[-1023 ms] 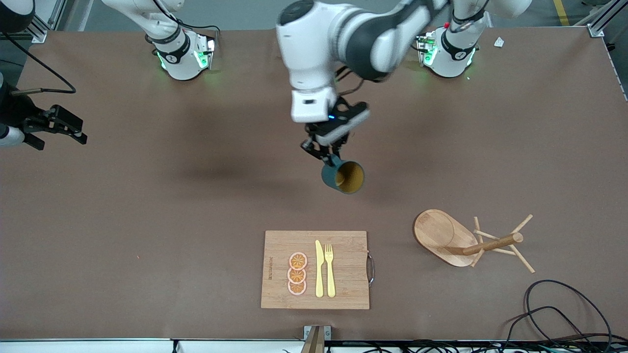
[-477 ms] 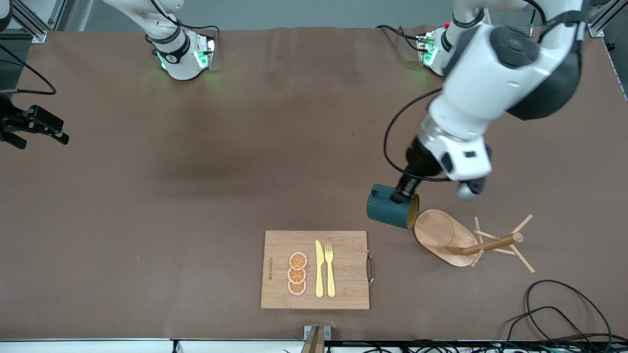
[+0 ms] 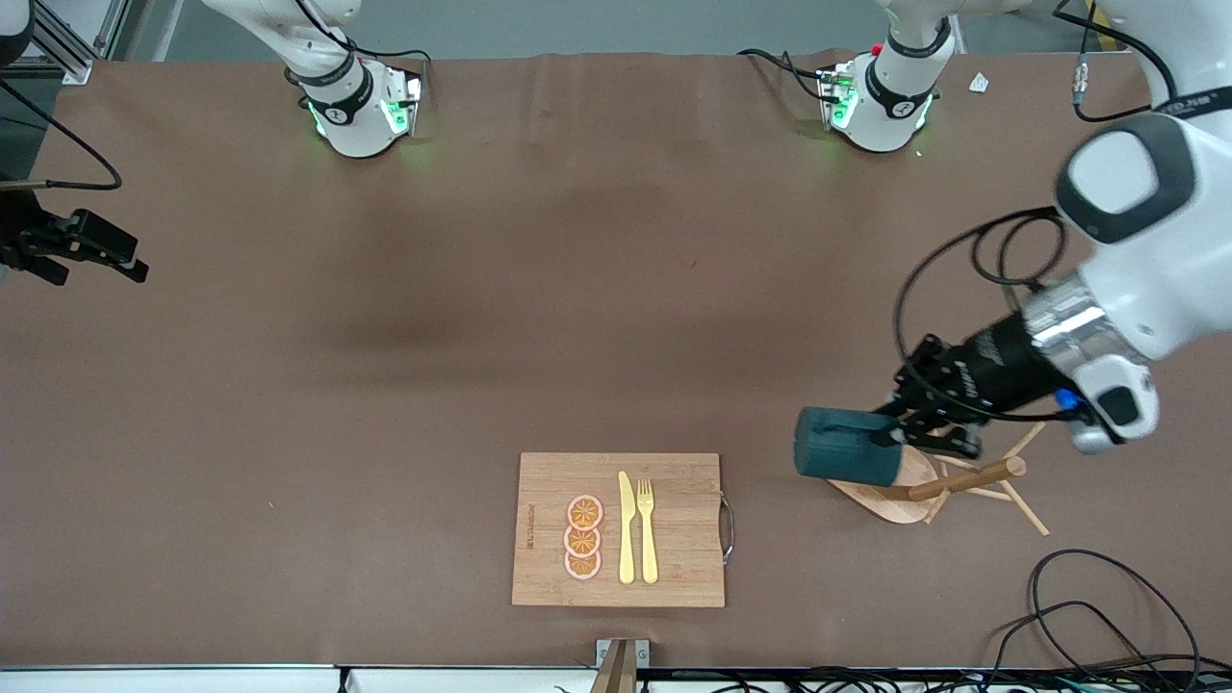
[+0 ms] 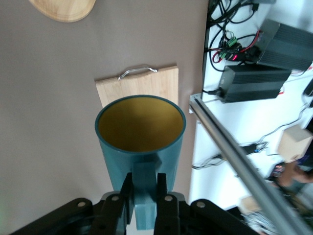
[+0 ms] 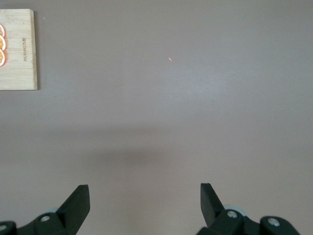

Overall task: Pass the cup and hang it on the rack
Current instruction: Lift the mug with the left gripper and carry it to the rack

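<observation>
Cup [image 3: 845,458] hangs sideways over the rack's [image 3: 948,480] oval base, handle pinched by the left gripper [image 3: 900,439]. Cutting board [image 3: 618,529] lies near the tabletop's front edge. Right gripper [image 3: 82,252] waits, spread.

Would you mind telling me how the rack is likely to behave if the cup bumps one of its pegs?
The rack looks like light wood, so a bump would probably shift it. Its thin pegs seem unlikely to snap or bend. The cup, held by its handle in the left gripper, hangs over the rack's oval base, so contact seems possible.
</observation>
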`<state>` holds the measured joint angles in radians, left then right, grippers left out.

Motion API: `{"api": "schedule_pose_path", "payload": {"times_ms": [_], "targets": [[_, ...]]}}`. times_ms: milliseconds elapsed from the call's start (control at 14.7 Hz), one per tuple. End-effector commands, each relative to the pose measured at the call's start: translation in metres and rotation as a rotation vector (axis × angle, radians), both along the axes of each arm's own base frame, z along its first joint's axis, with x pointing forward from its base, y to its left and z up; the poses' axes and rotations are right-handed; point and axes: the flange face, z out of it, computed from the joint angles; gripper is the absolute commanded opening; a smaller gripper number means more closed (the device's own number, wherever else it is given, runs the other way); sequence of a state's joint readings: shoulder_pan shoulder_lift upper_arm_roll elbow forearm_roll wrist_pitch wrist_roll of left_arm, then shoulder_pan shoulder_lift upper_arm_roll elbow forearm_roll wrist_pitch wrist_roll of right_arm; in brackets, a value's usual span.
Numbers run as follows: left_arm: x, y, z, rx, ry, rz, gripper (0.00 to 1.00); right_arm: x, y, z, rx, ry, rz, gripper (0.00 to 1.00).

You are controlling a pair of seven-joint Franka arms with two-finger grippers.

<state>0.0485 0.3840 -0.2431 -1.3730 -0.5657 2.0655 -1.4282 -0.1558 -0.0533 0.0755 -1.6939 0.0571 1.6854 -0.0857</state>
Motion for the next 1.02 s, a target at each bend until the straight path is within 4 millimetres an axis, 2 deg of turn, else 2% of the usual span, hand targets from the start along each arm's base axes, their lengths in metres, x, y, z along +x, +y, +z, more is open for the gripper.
{"api": "schedule_pose_path", "payload": {"times_ms": [0, 136, 205, 409, 545, 818, 955], "targets": [[0.009, 0.018, -0.022, -0.061, 0.034, 0.035, 0.00, -0.007, 0.020, 0.004, 0.010, 0.000, 0.000, 1.00], [0.012, 0.024, -0.034, -0.069, 0.056, 0.038, 0.00, -0.007, 0.023, 0.004, 0.005, -0.001, 0.007, 1.00], [0.016, 0.040, -0.043, -0.071, 0.074, 0.055, 0.00, -0.007, 0.023, 0.004, -0.008, -0.001, 0.011, 1.00], [0.014, 0.055, -0.065, -0.058, 0.102, -0.022, 0.00, -0.007, 0.029, 0.003, -0.028, 0.003, 0.026, 1.00], [0.014, 0.076, -0.074, -0.056, 0.110, -0.012, 0.00, -0.008, 0.028, 0.004, -0.028, 0.006, 0.024, 1.00], [0.013, 0.084, -0.096, -0.071, 0.161, -0.041, 0.00, -0.008, 0.028, 0.003, -0.028, 0.011, 0.025, 1.00], [0.013, 0.089, -0.100, -0.082, 0.166, -0.043, 0.00, -0.008, 0.028, 0.003, -0.029, 0.011, 0.026, 1.00]]}}
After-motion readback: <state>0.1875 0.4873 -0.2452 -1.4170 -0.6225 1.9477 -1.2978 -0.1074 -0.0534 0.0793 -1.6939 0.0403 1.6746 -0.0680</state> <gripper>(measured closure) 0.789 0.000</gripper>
